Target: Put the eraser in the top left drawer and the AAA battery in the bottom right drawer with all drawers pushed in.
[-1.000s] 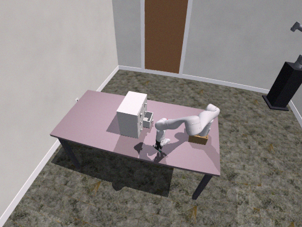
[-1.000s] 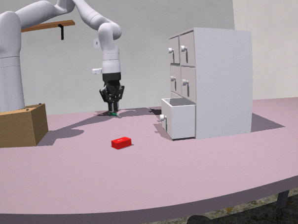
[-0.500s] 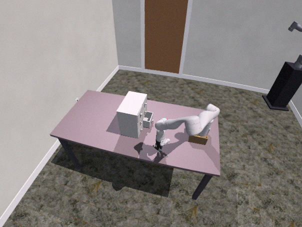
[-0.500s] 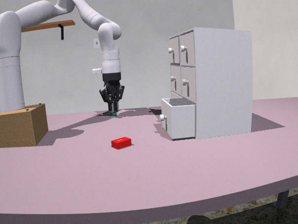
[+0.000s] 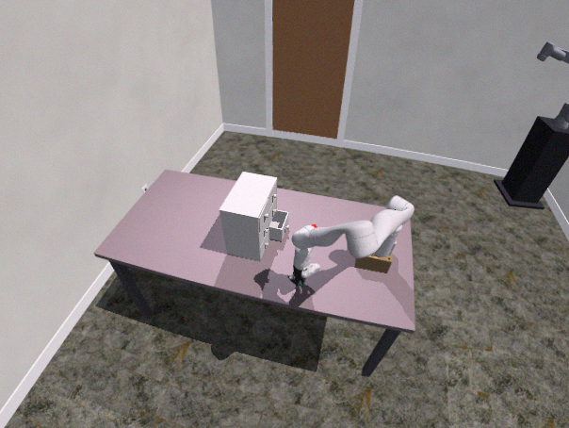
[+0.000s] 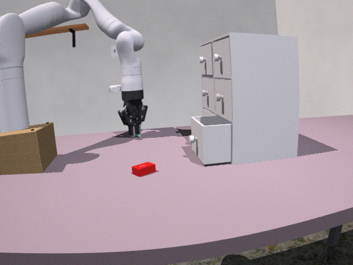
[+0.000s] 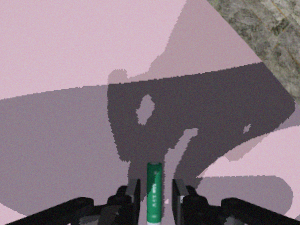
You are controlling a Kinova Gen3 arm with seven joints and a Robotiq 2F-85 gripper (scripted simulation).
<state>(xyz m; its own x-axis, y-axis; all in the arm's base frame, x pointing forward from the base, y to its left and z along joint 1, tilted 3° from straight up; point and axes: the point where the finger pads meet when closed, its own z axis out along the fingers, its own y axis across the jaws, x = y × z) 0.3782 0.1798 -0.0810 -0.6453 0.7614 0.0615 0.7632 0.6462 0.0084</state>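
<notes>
A brown door panel (image 5: 306, 71) stands in a pale frame (image 5: 346, 71), set in a gray wall (image 5: 438, 71) (image 6: 175, 52). White skirting (image 5: 414, 154) borders the mottled gray-brown floor (image 5: 471, 283) (image 6: 272, 250) (image 7: 265, 29). A black pedestal (image 5: 534, 160) on a flat base plate (image 5: 500, 189) supports gray equipment (image 5: 564, 115), cut off by the picture's right edge. In the exterior view, a brown wall shelf (image 6: 80, 27) has a black bracket (image 6: 73, 39); a pale wall plate (image 6: 113, 51) is mounted below and to its right.

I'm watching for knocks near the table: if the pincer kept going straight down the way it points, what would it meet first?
Most likely the tabletop; the green battery sits between the pincer's fingers, though the remaining gap is hard to judge.
</notes>
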